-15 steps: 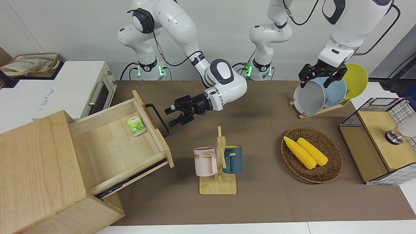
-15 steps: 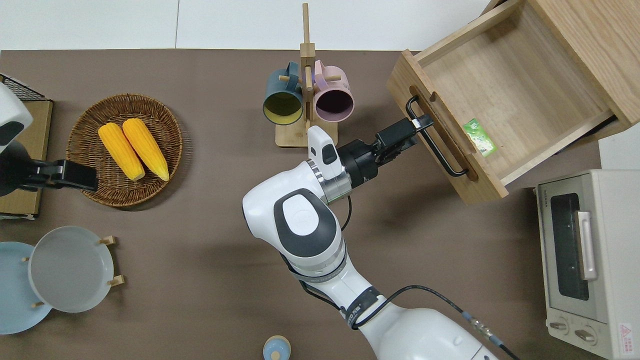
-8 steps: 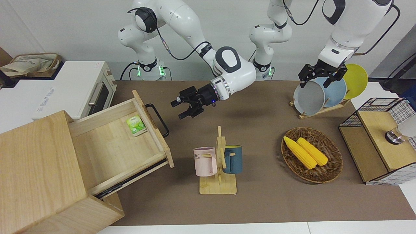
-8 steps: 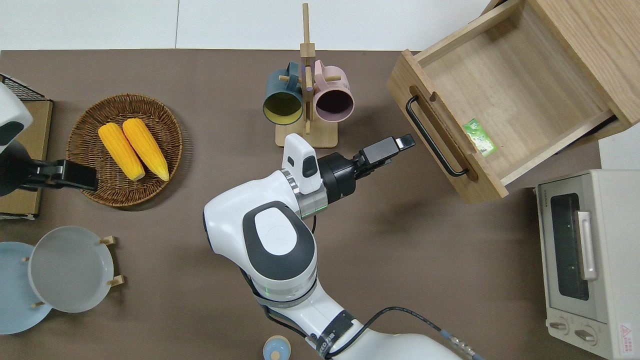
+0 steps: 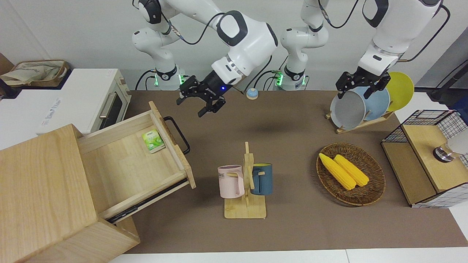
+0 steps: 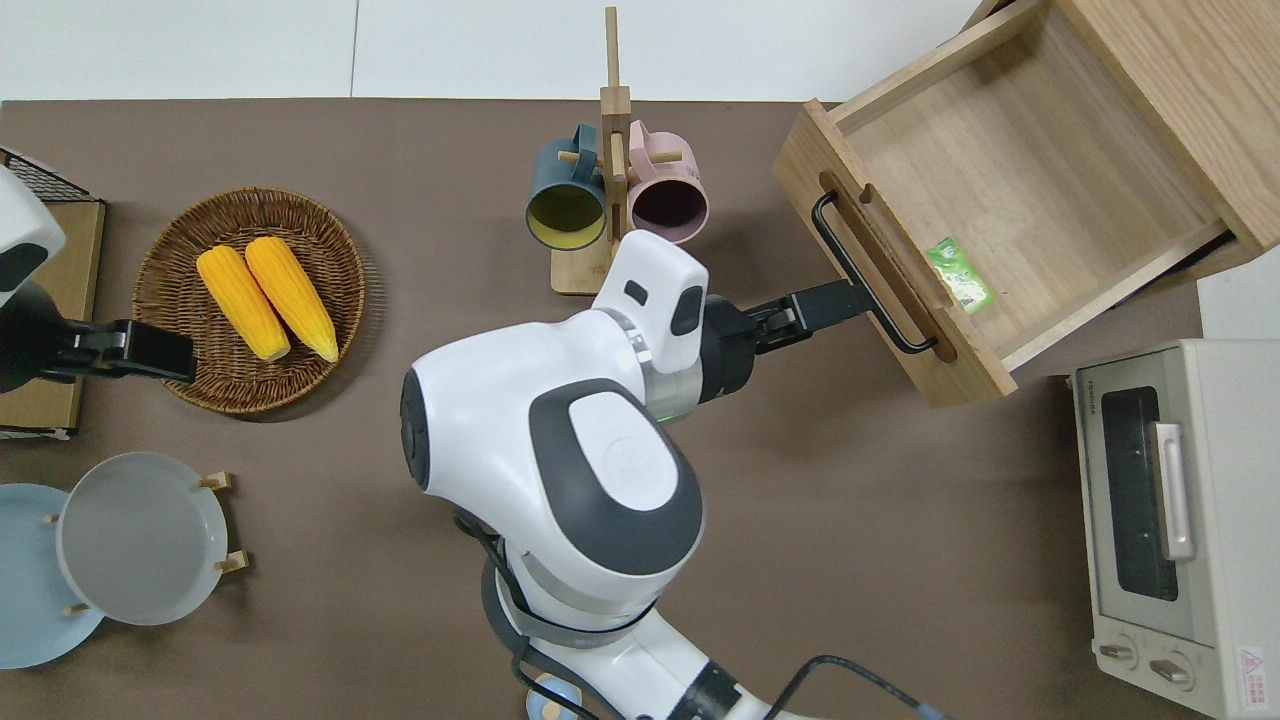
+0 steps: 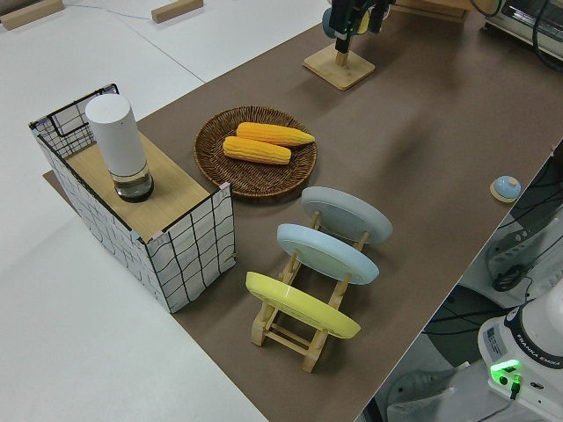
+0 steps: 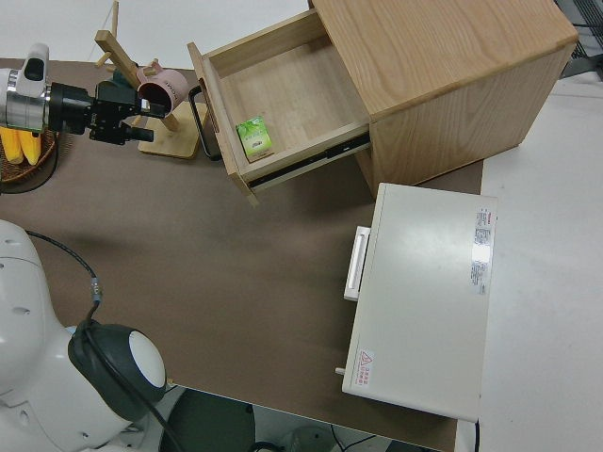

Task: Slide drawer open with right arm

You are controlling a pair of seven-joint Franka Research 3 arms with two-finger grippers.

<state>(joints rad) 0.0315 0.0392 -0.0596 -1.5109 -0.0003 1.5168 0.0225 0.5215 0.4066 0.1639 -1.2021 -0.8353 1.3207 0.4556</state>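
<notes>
Drawer point(image 6: 1010, 190) stands pulled out at the overhead's 2 o'clock; stiff wood on runners (probably light), best gripped mid-bar on its black handle point(image 6: 868, 290). Right gripper point(image 5: 204, 100) hangs spread, empty.

The drawer point(image 5: 128, 166) is pale, smooth bare wood with a visible grain, like the cabinet point(image 5: 44, 197) around it; its bar handle point(image 5: 178, 134) looks like matt black metal. A small green packet point(image 5: 153, 141) inside has a glossy printed face. The table cover point(image 5: 292, 226) is matt brown and even. The right arm point(image 6: 560, 450) has glossy white plastic shells with dark grey panels, and the right gripper point(image 6: 830, 303) is matt black. The toaster oven point(image 6: 1180, 520) is smooth white with a silvery handle. The basket point(image 5: 351, 174) is rough brown wicker, the corn cobs point(image 5: 343, 170) bumpy yellow, and the mugs point(image 5: 245, 180) smooth, on a light-wood stand
</notes>
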